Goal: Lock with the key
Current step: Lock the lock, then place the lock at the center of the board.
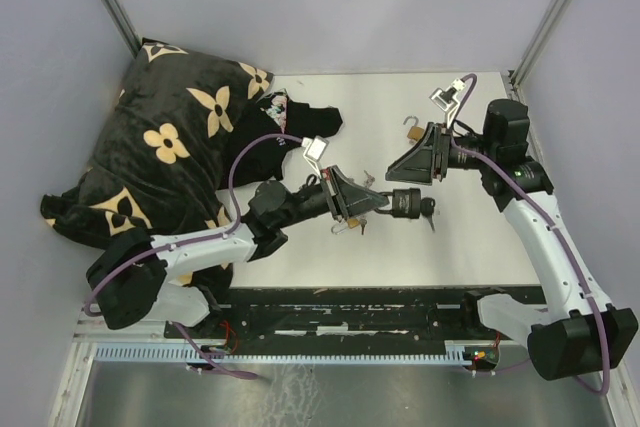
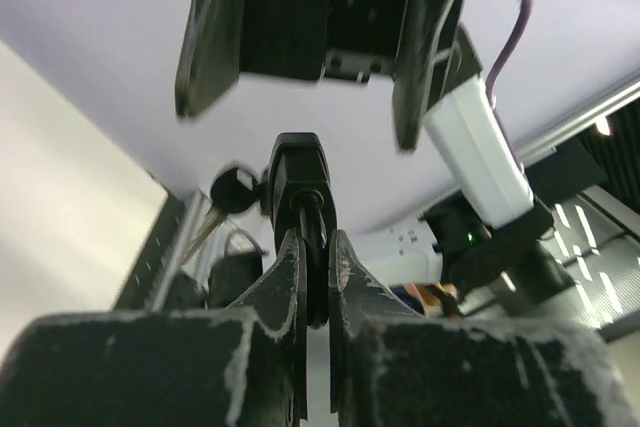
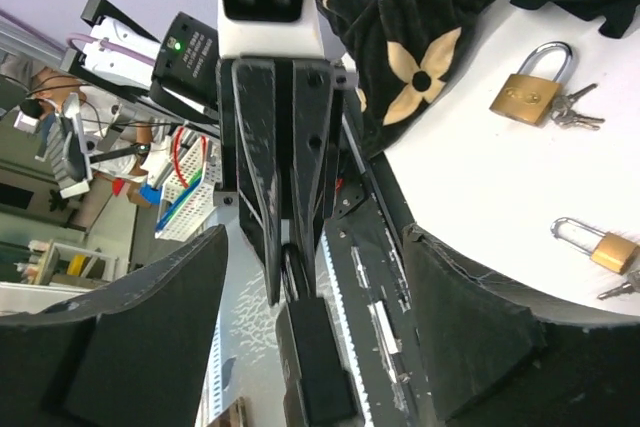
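Observation:
My left gripper [image 1: 352, 199] is shut on the shackle of a black padlock [image 1: 405, 202] and holds it level above the table. In the left wrist view the fingers [image 2: 345, 267] pinch the shackle, and the lock body [image 2: 298, 182] stands beyond them. A black-headed key [image 1: 430, 210] sits at the lock's far end; it also shows in the left wrist view [image 2: 235, 190] with a silver blade hanging below. My right gripper [image 1: 400, 175] is open just behind the padlock. In the right wrist view its wide-apart fingers [image 3: 470, 317] flank the padlock [image 3: 318, 357] without touching it.
A black blanket with beige flowers [image 1: 170, 147] fills the far left of the table. A brass padlock [image 1: 412, 130] lies behind the right gripper. The right wrist view shows two brass padlocks with keys [image 3: 525, 97] [image 3: 610, 249] on the white tabletop [image 1: 460, 237].

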`<act>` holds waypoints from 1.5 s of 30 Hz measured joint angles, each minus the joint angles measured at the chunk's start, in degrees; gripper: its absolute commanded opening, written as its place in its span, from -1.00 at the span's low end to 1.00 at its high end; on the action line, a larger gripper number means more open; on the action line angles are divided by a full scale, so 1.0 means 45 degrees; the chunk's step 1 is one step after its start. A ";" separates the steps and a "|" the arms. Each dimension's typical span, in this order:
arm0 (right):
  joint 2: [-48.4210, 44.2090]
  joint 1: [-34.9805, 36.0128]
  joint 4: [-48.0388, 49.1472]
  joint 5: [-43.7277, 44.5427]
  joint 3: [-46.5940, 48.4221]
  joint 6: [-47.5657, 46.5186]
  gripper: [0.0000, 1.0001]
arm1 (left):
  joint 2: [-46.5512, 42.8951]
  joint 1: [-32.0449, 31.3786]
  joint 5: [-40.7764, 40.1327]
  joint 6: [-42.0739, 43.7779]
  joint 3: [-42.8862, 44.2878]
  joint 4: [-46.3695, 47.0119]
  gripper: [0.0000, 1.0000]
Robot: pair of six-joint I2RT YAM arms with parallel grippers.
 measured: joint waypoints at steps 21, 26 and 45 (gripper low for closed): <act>-0.0554 -0.2968 0.1345 0.0831 -0.3283 -0.2278 0.94 | -0.1350 0.4022 0.1035 -0.1559 -0.2769 -0.2531 -0.94; -0.0559 -0.3852 0.1700 0.0952 -0.3949 -0.2467 0.93 | 0.0646 0.5328 0.1608 -0.1554 -0.2375 -0.3453 -0.94; -0.1870 -0.3949 0.2142 0.1205 -0.4367 -0.2773 0.94 | 0.7359 0.6815 0.0942 -0.0136 0.3891 -0.6552 -0.53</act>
